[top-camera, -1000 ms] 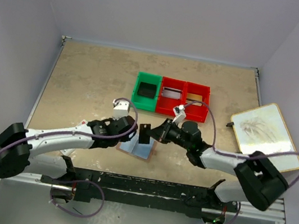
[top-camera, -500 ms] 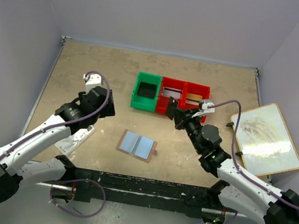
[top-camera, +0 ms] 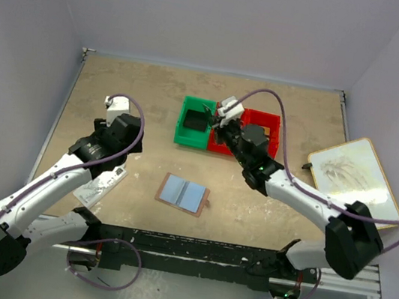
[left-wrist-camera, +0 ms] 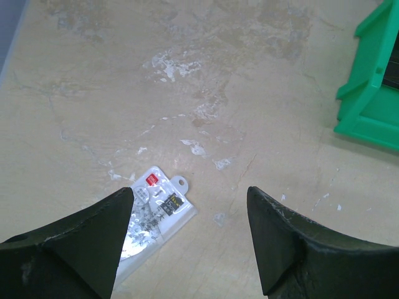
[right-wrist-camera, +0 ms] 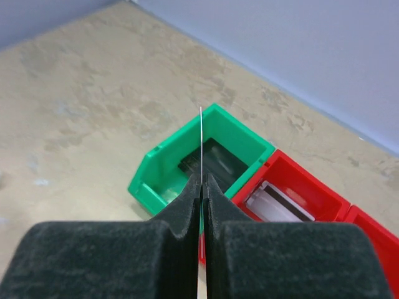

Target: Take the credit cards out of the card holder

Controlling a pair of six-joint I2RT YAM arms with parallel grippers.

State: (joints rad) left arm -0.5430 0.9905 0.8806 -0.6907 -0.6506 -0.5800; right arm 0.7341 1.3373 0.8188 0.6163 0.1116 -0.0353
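Note:
The card holder (top-camera: pixel 183 193) lies open and flat on the table near the front, its blue-grey lining up inside a brown rim. No gripper touches it. My right gripper (top-camera: pixel 210 115) is far behind it, over the green bin (top-camera: pixel 184 133), shut on a thin card (right-wrist-camera: pixel 201 134) that I see edge-on, standing upright above the bin. A dark card (right-wrist-camera: pixel 215 161) lies inside the green bin (right-wrist-camera: pixel 153 180). My left gripper (left-wrist-camera: pixel 190 202) is open and holds nothing, hovering over bare table at the left; in the top view the left gripper (top-camera: pixel 117 153) is well left of the holder.
Two red bins (top-camera: pixel 264 122) adjoin the green one, and a pale striped card (right-wrist-camera: pixel 274 202) lies in the nearer one. A white clear packet (left-wrist-camera: pixel 149 208) with a red mark lies under my left gripper. A wood-rimmed board (top-camera: pixel 354 181) sits at the right edge.
The right gripper carried the card from above the card holder back to the green bin. The left gripper opened and drew away to the left.

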